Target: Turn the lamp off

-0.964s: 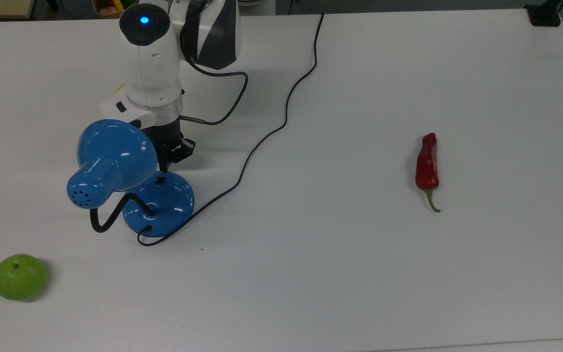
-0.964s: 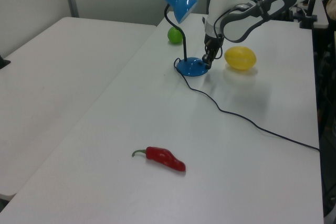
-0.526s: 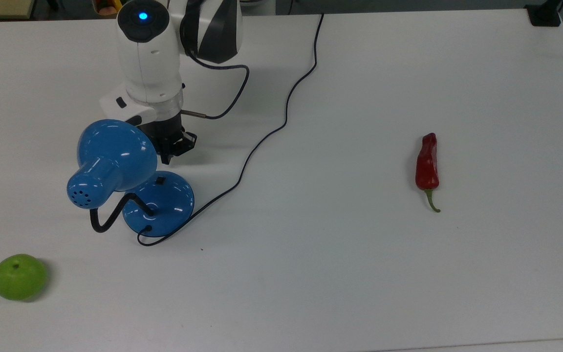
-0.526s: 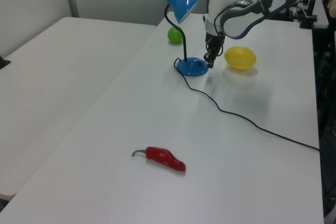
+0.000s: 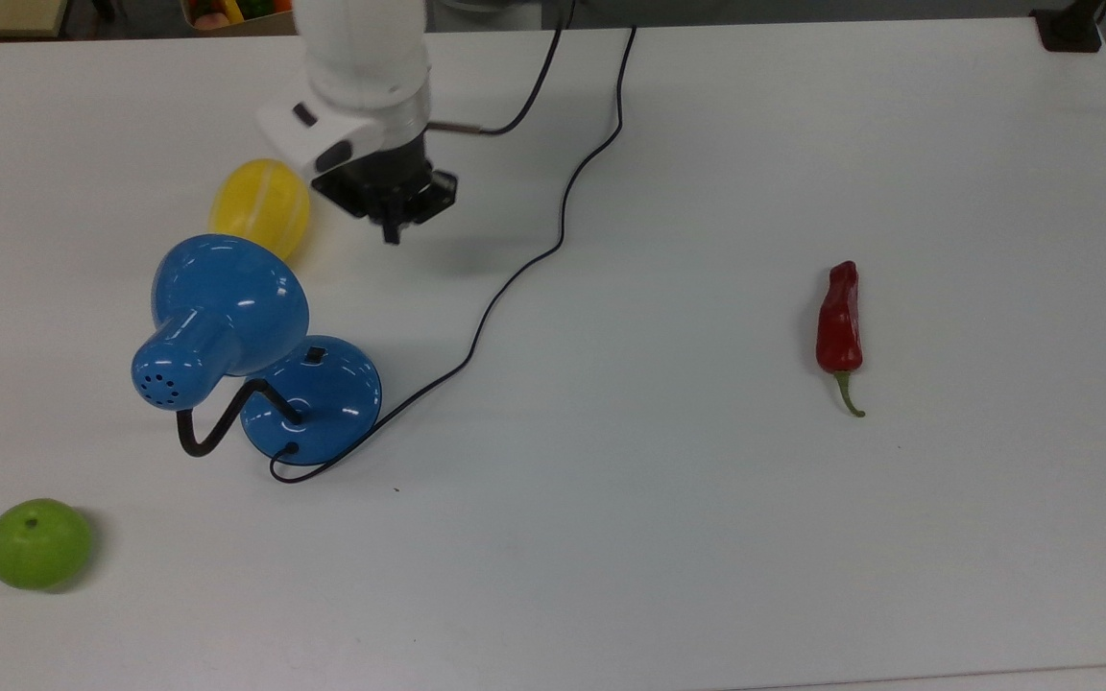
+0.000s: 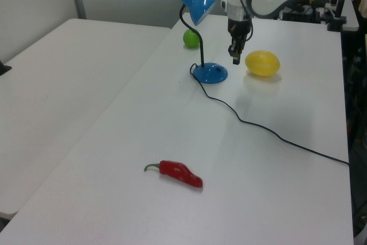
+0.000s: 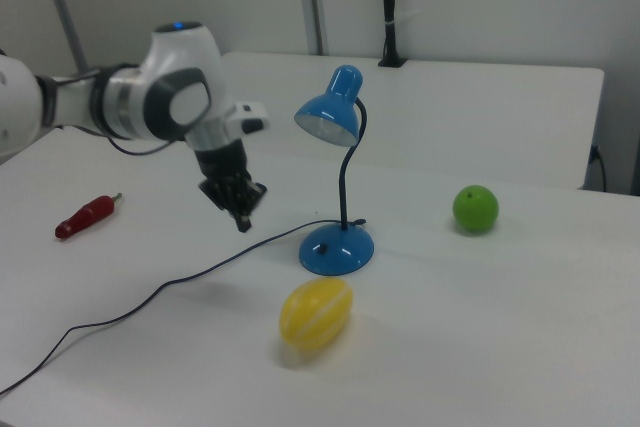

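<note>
Since the frame one second earlier, the gripper has lifted off the lamp base and withdrawn toward the upper centre-left of the top view, uncovering the yellow fruit that the arm had hidden. Nothing else on the table has shifted.

Gripper: hangs in the air, clear of every object, pointing down. Its fingers appear drawn close together with nothing between them; this reads best in the right view.

Lamp: stands in the left-centre of the top view. The blue shade sits over part of the round base, and the black gooseneck loops out to the lower left. The small black switch sits on the upper part of the base dome, exposed and untouched at present. The black cord leaves the base's lower edge and runs up to the top edge of the frame.

Judgement: the retreat suggests the press on the switch is done. The shade's inside in the right view looks pale without evident glow, so the lamp is probably off, though this is not certain.

Bystanders: green fruit at lower left, red chilli at right, both well apart from the lamp.
</note>
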You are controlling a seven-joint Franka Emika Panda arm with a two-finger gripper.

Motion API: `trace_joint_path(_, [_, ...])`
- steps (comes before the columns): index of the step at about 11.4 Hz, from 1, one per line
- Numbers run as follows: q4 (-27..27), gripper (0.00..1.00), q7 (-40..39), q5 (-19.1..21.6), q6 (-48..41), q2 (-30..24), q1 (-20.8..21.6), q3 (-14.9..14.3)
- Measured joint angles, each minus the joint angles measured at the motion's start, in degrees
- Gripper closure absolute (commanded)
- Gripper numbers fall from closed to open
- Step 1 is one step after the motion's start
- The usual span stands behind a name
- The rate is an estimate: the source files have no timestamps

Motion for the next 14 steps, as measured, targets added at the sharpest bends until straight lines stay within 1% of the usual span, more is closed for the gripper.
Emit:
trace_joint_path(2, [2.07, 1.0, 0.0, 0.0, -6.56, -3.23, 2.8, 0.04])
trace_joint_path(3, [3.08, 1.0, 0.01, -0.01, -8.55, -4.83, 3.37, 0.0])
trace_joint_path(7, [4.43, 1.0, -0.13, -0.01, -16.71, -11.16, 4.01, -0.7])
trace_joint_path(9, [5.57, 0.99, -0.14, -0.01, -21.08, -13.14, 4.9, -1.02])
trace_joint_path(10, [6.46, 0.9, -0.14, -0.01, -22.42, -13.37, 4.97, -1.09])
trace_joint_path(11, [6.86, 0.6, -0.14, -0.01, -22.71, -13.38, 4.94, -1.35])
trace_joint_path(12, [6.88, 0.5, -0.14, -0.01, -22.71, -13.37, 4.77, -1.64])
trace_joint_path(13, [6.88, 0.1, -0.14, -0.01, -22.73, -13.34, 4.58, -1.73])
trace_joint_path(14, [6.88, 0.0, -0.14, -0.01, -22.83, -13.32, 4.48, -1.84])
